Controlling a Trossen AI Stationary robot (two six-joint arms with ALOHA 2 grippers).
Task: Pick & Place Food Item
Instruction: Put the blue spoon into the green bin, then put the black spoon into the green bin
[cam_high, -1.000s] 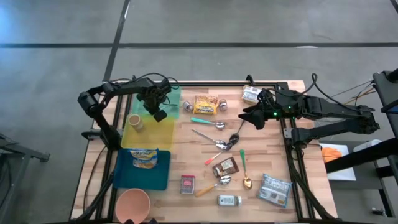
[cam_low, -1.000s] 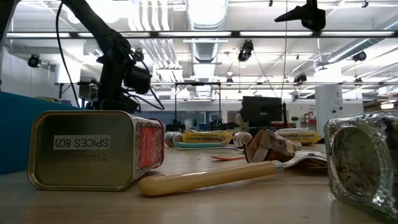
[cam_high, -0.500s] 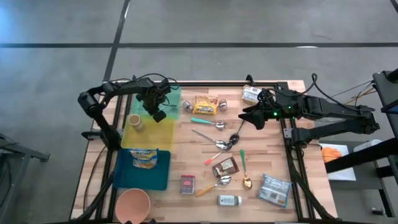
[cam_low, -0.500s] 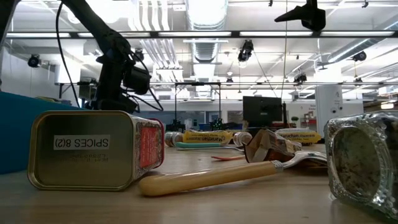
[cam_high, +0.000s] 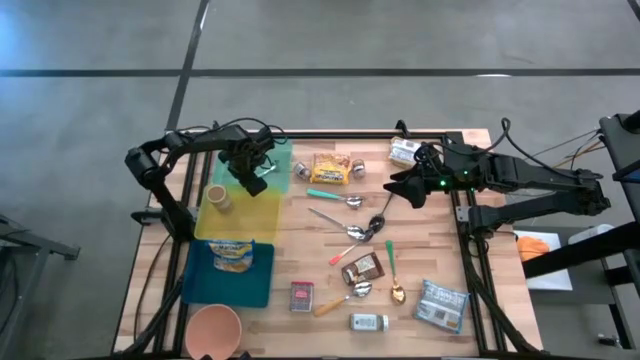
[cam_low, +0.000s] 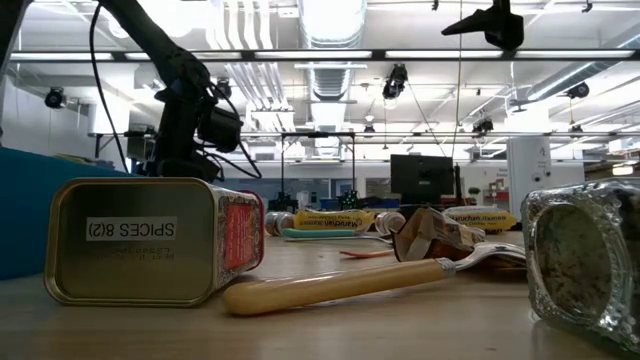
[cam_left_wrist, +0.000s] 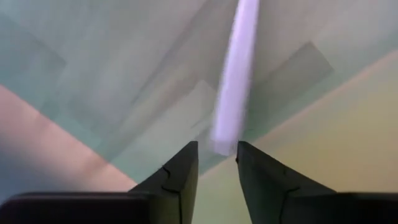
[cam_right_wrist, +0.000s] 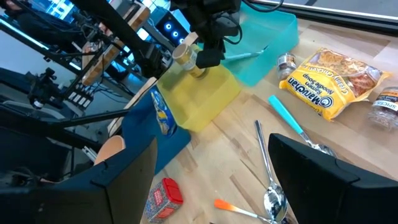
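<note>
My left gripper (cam_left_wrist: 217, 152) points straight down over the teal tray (cam_high: 278, 160) at the table's far left. Its fingers stand a little apart. A pale lilac stick-like thing (cam_left_wrist: 235, 81) lies on the tray floor, one end (cam_left_wrist: 224, 144) at the gap between the fingertips. My right gripper (cam_right_wrist: 211, 186) hangs open, high over the table's right half, with nothing between its fingers. A yellow noodle packet (cam_high: 330, 168) lies flat beside the teal tray. Another yellow packet (cam_high: 232, 252) lies in the blue tray (cam_high: 200, 285). My left gripper is opening and letting go of the pale stick's end (cam_left_wrist: 224, 144), one finger on either side of it. I cannot tell whether either finger touches it. The stick lies along the tray floor.
A cup (cam_high: 216, 196) stands on the yellow tray (cam_high: 255, 212). Spoons (cam_high: 352, 232), a spice tin (cam_high: 302, 296), a jar (cam_high: 369, 322) and several packets (cam_high: 441, 304) lie over the table's middle and right. A pink bowl (cam_high: 213, 328) sits at the near left corner.
</note>
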